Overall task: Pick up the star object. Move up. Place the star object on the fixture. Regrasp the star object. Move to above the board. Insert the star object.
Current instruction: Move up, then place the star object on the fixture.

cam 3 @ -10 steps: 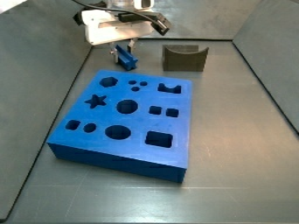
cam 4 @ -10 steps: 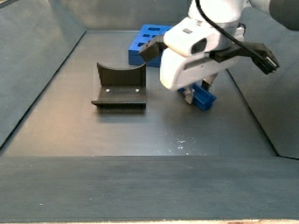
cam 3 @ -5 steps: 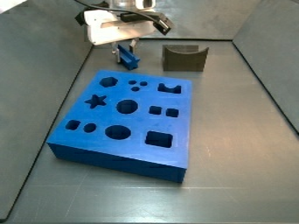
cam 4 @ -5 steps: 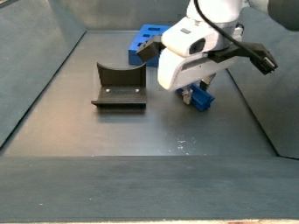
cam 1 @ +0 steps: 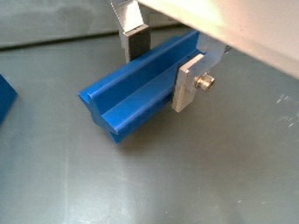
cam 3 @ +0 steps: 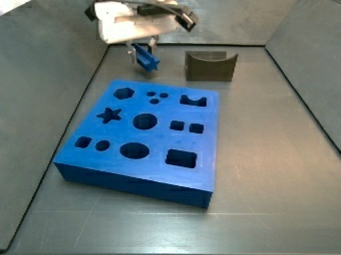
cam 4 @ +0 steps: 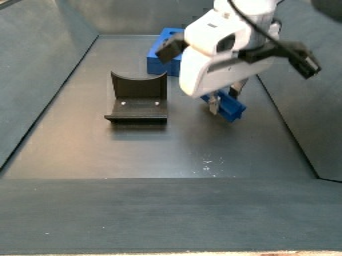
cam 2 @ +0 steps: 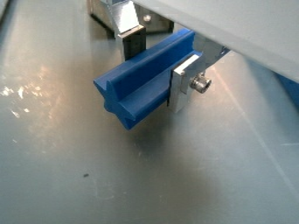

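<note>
Above the floor, at the board's (cam 3: 140, 134) 12 o'clock: our gripper (cam 3: 142, 52)
Jaws: we see them clamping the star object (cam 1: 142, 82)

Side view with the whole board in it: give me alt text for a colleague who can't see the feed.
The gripper holds the star object, a small blue peg, at the far end of the tray, beyond the board's far edge. The dark fixture stands beside it, with nothing on it.
</note>
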### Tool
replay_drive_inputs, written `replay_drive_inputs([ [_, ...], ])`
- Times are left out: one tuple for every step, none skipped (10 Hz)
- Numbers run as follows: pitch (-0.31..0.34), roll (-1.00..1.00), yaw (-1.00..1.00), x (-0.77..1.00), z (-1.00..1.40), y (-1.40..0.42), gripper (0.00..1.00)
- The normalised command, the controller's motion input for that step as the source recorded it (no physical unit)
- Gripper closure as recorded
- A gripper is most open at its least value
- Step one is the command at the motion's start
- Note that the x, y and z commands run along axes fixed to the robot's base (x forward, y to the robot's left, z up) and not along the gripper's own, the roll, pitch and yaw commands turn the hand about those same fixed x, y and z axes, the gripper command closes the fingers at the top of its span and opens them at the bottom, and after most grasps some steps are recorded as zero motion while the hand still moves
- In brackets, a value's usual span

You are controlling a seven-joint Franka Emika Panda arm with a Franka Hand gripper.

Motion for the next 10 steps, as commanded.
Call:
replay_drive_inputs([
  [0.026, -0.02, 0.02, -0.02, 0.67, -0.01, 1.00],
  [0.029, -0.02, 0.02, -0.02, 0.53, -0.01, 1.00],
  [0.022, -0.03, 0.02, -0.03, 0.39, -0.01, 1.00],
  [0.019, -0.03, 0.02, -0.03, 0.24, -0.02, 1.00],
  [0.000, 0.00, 0.00, 0.00, 1.00, 0.00, 1.00],
  [0.009, -0.01, 0.00, 0.00, 1.00, 0.00, 1.00],
  [0.021, -0.01, 0.00, -0.01, 1.00, 0.00, 1.00],
  [0.026, -0.02, 0.00, -0.01, 1.00, -0.01, 1.00],
  [0.028, -0.02, 0.00, -0.01, 1.00, -0.01, 1.00],
  [0.029, -0.03, 0.00, -0.01, 1.00, -0.01, 1.00],
])
